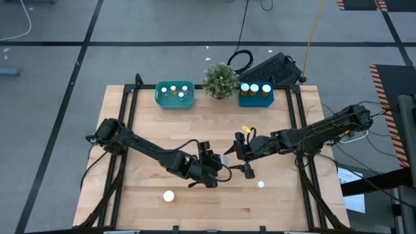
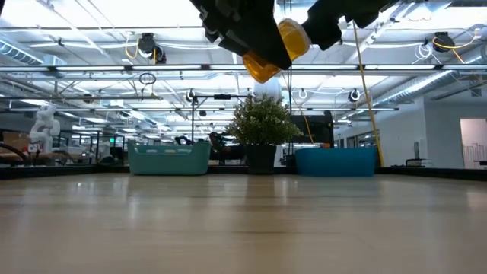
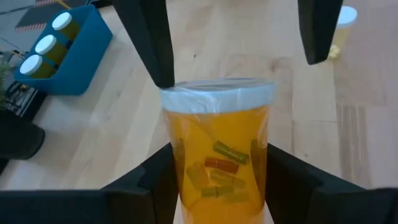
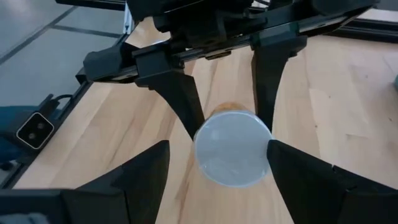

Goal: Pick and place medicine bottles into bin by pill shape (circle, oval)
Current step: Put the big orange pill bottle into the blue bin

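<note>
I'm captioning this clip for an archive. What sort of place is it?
Probably a large robotics lab or industrial workspace: the low view shows a high ceiling with exposed beams and strip lights, a white humanoid figure far behind, and a black-framed light wooden table.

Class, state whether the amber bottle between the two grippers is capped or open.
Capped. The amber bottle wears its white cap, pills showing inside, gripped by the left gripper only.

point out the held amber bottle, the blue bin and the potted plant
held amber bottle (image 3: 217, 155), left wrist view, on its amber body
blue bin (image 1: 255, 99), high view, on its front wall
potted plant (image 2: 262, 122), low view, on its foliage
</note>
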Robot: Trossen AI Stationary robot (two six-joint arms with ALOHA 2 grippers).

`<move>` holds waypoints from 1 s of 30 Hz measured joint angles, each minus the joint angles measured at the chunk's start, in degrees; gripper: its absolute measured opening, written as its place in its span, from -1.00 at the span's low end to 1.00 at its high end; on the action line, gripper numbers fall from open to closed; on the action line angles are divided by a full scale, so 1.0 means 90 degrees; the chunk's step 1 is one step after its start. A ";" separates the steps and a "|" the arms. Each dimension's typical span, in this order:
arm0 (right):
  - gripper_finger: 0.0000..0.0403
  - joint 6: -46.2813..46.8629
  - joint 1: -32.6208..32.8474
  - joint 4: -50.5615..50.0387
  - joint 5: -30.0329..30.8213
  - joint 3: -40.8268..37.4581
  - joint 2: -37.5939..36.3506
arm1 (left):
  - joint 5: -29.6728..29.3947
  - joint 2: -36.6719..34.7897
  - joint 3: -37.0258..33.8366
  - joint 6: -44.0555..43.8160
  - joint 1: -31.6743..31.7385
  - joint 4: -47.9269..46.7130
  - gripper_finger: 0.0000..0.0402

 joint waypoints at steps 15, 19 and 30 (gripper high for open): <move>0.61 -0.0274 0.0022 -0.0044 0.0501 0.0000 -0.0049 | 0.0109 0.0000 0.0000 -0.0072 0.0135 0.0061 -0.05; 0.68 -0.0446 0.0036 -0.0048 0.0572 0.0000 -0.0049 | 0.0218 0.0000 0.0002 -0.0045 0.0139 0.0119 -0.05; 0.51 -0.0643 0.0012 -0.0070 0.0536 0.0000 -0.0036 | 0.0179 0.0000 0.0005 0.0387 0.0180 0.0672 -0.05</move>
